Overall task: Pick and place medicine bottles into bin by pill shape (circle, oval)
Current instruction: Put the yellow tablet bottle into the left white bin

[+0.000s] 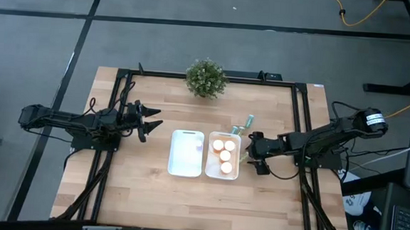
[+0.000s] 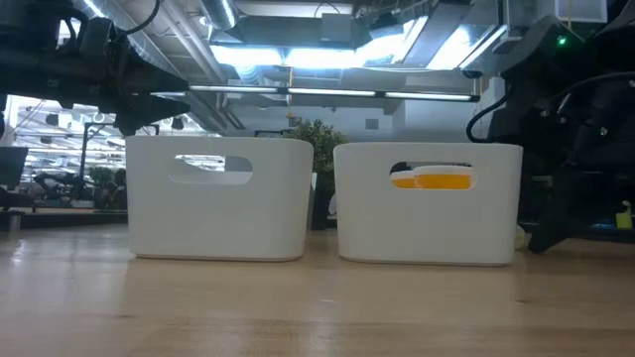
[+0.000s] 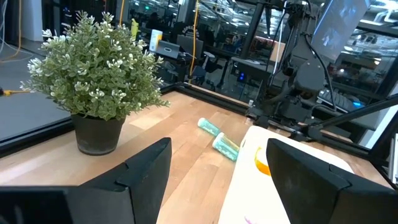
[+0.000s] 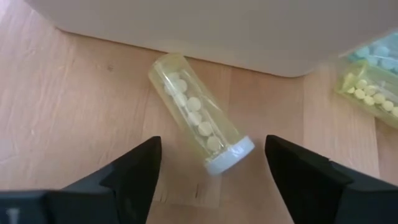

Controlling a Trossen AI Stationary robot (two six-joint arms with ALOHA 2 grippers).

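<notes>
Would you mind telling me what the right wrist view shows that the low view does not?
Only the right wrist view shows a yellowish bottle of round pills lying on its side on the table between the open fingers of the right gripper, plus two more bottles at the edge. Only the low view shows both white bins side by side, the left bin included, and orange through the right one's handle slot. Both share the right bin and the wooden table.

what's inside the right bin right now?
Seen from above, the right bin holds four orange bottles standing upright, white caps up. The low view shows only an orange strip through the handle slot. The bin floor under them and the pills inside are hidden.
</notes>
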